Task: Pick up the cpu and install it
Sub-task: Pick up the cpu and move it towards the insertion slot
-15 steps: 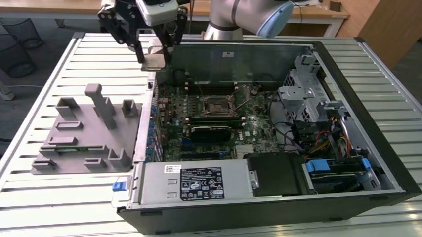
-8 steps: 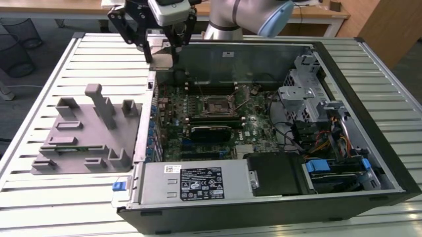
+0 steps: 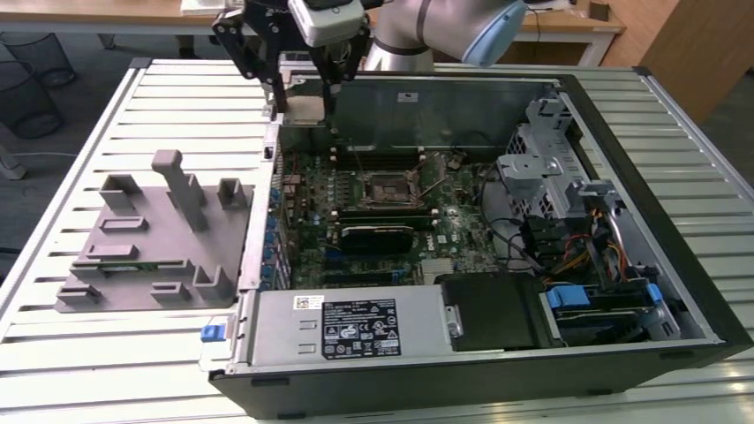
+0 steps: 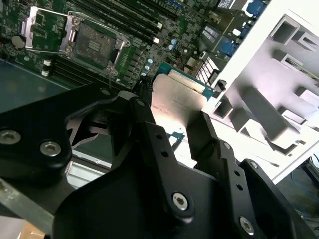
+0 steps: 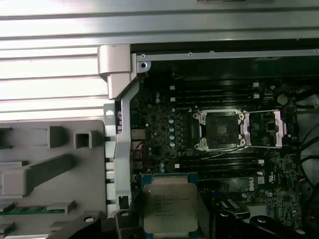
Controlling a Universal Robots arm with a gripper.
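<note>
One gripper [image 3: 305, 102] is shown in the exterior view, clenched on the cpu [image 3: 307, 109]. The cpu is held in the air above the far edge of the open computer case [image 3: 471, 110], toward the exterior view's left. It is not seated and is kept well apart from the socket [image 3: 388, 188].

In the second wrist view, the cpu [image 4: 179, 97] is clamped by two opposite edges between the black fingers [image 4: 204, 134] of the gripper [image 4: 174, 119]. A green border is visible along its outer edge. In the first wrist view, the cpu [image 5: 169, 204] is presented with its silvery metal top toward the camera, and the gripper [image 5: 169, 221] is closed around its sides.

The socket [image 5: 219, 130] is located on the motherboard [image 5: 164, 114] inside the case. Its load plate [image 5: 264, 128] is swung open and lies just beside the socket frame, so the dark contact field is exposed. The same socket [image 4: 95, 46] and load plate [image 4: 44, 30] are shown in the second wrist view, with memory slots running alongside.

The case is laid on its side on a slatted table [image 3: 177, 97]. A grey fixture [image 3: 154, 238] with several upright blocks is placed on the table just beside the case, at the exterior view's left.
</note>
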